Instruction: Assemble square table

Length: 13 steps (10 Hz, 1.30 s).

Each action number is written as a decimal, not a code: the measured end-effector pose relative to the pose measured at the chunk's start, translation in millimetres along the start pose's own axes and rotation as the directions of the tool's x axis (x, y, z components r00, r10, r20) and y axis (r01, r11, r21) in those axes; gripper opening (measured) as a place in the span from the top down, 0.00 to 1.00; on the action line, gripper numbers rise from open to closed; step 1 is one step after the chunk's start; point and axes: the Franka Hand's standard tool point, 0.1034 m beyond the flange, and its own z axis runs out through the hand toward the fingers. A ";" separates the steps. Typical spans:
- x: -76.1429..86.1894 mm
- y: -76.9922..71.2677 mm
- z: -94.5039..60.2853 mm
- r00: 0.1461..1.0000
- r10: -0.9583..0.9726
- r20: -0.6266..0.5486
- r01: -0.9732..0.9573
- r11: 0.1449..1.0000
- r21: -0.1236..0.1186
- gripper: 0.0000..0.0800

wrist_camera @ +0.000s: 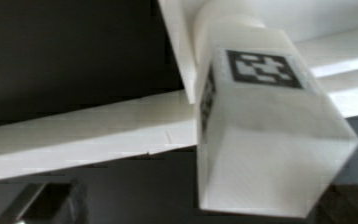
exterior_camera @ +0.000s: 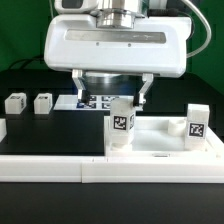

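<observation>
- Gripper (exterior_camera: 112,97) hangs over the middle of the bench (exterior_camera: 50,132). Its jaws are spread wide with the near leg's top between them, and the fingers (exterior_camera: 81,88) are clear of every part.
- Tabletop slab (exterior_camera: 160,143) lies flat on the black bench in the exterior view's right half, just behind the white border wall (exterior_camera: 50,168).
- Near leg (exterior_camera: 122,127) stands upright at the slab's corner toward the exterior view's left, tag facing the camera. It is lower than the gripper with its top between the fingers, apart from both. Cannot tell whether it is seated in a socket.
- End leg (exterior_camera: 196,123) stands upright at the slab's end on the exterior view's right, tag facing the camera. It is on the slab.
- Loose leg A (exterior_camera: 15,102) and loose leg B (exterior_camera: 43,102) sit side by side on the bench at the exterior view's left, not touching, well apart from the slab.
- Marker board (exterior_camera: 100,101) lies flat on the bench below the gripper, behind the near leg.
- Wrist view: the near leg (wrist_camera: 265,135) fills much of the frame, its tag (wrist_camera: 261,70) sharp on one face. The border wall (wrist_camera: 87,128) runs as a white band behind it, over the black bench.
- Wrist view, lower corner: a dark blurred shape, too unclear to name.
</observation>
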 end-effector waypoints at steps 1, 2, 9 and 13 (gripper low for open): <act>2.4 -2.8 -1.0 0.998 0.010 0.062 -0.011 1.000 0.009 0.19; 3.8 -7.3 -1.5 0.994 0.016 0.111 -0.018 1.000 0.015 0.19; -2.5 -3.5 7.3 0.991 0.035 0.132 -0.039 0.999 0.028 0.19; -2.2 -1.9 7.6 0.991 0.037 0.132 -0.041 0.999 0.026 0.19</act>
